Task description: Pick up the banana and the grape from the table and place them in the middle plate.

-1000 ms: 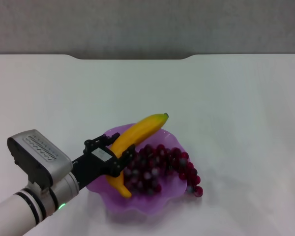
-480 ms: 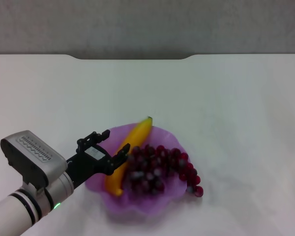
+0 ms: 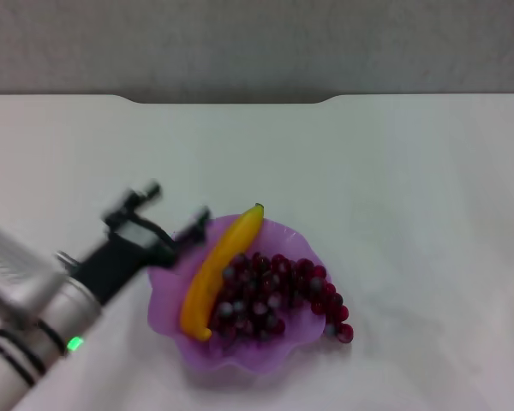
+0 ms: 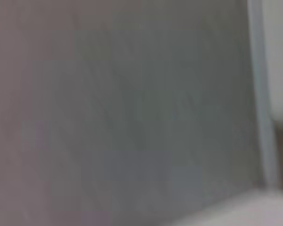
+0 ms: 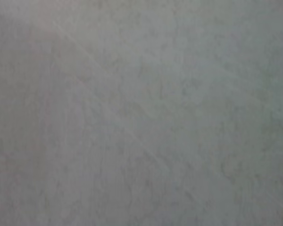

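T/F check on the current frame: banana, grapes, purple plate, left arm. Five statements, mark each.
1. The curved yellow banana lies inside the translucent purple scalloped plate. True.
2. The bunch of dark red-purple grapes lies on the white table, apart from the plate. False: it is in the plate beside the banana, with a few grapes hanging over the rim on the robot's right.
3. The left gripper holds the banana. False: its jaws are open and empty, at the plate's left edge.
4. The right gripper shows in the head view. False: it is not in view.
5. The banana's green stem tip points toward the table's far edge. True.
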`<state>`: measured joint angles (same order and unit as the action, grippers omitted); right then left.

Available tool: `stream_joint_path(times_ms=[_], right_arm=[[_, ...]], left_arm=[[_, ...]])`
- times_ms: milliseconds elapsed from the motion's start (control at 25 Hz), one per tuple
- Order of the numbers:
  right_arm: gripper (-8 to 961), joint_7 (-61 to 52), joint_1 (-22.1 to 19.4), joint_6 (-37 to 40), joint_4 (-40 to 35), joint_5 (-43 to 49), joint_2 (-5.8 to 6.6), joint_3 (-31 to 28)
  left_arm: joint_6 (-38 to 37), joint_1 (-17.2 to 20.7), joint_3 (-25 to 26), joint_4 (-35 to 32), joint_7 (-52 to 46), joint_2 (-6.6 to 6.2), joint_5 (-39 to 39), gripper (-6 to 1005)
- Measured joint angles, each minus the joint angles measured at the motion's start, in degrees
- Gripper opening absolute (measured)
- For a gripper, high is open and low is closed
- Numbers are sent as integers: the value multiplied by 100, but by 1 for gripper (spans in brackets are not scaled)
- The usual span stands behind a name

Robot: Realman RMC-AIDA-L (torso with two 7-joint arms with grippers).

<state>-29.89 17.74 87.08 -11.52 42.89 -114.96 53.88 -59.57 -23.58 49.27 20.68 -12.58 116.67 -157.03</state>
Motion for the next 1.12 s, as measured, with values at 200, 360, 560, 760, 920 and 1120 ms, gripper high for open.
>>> stream_joint_path(times_ms=[200,360,560,760,920,1120], right_arm=[[-1,10,0,4,0,0,0,0],[-1,27,2,16,1,0,0,0],[-1,72,11,-2,1,-9,-1,-25],[-1,840,72,-35,187,-63,-15,-173],[-1,1698,224,-67,633,-79,-25,-753],[-1,1966,277,-69,1089,-430,-26,-1854]], left_arm=[[-1674,340,627,-75,789,4,1,850],[-2149,487,1005,-182,1094,12,130,756],[-2073,590,1116,-265,1057,38,966,613],[-1499,486,1075,-481,805,53,1837,442],[-862,421,1107,-579,400,35,2317,287],[-547,362,1109,-703,346,29,2592,145]])
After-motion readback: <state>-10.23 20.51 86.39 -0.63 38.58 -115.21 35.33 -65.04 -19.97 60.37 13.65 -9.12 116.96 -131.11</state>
